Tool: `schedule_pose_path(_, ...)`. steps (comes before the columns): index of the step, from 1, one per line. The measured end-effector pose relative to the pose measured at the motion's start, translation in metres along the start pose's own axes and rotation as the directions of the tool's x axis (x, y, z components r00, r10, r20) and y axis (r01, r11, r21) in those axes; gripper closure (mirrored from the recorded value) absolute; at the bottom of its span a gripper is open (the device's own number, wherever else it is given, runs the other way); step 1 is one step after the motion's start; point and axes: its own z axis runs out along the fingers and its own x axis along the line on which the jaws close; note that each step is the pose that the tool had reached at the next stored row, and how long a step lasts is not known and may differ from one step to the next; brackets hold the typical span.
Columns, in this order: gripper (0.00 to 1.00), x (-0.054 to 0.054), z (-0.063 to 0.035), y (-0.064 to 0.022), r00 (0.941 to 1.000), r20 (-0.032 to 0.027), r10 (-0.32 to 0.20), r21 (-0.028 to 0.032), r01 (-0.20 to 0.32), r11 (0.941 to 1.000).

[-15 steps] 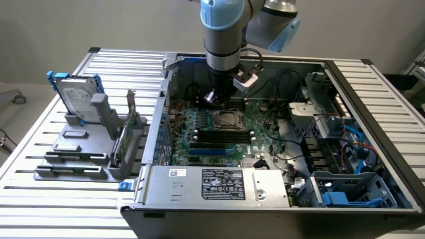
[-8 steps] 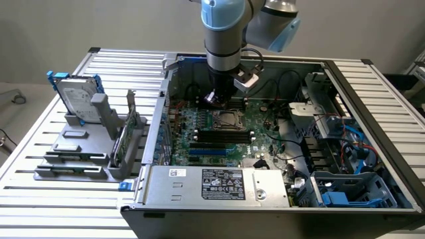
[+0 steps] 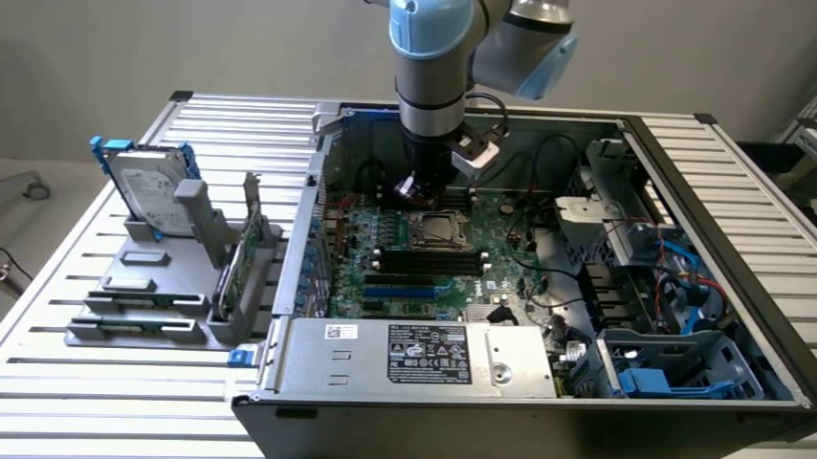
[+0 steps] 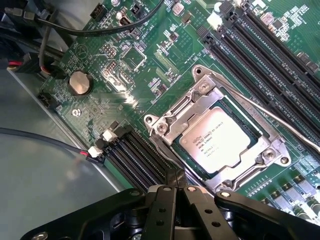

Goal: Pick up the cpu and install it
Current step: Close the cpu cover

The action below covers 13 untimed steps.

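The cpu (image 4: 216,145) lies flat in its metal-framed socket (image 4: 172,125) on the green motherboard (image 4: 150,65). It is just beyond the gripper (image 4: 175,176), whose fingers are pressed together and grip nothing. The open computer case (image 3: 511,430) sits on a slatted metal table (image 3: 102,402).

Nothing reads cleanly from here. The cpu (image 4: 220,141) carries several lines of dark print on its silver top, too fine to make out. The power supply (image 3: 518,371) wears a black-and-white label (image 3: 430,353) of tiny marks and a small white sticker (image 3: 341,331), both illegible.
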Motion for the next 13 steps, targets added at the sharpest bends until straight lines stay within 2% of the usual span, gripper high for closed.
schedule_pose_path(13, 0.89, 0.0011, 0.0004, 0.0012, 1.0, 0.0002, 0.0, -0.0001, 0.0, 1.0)
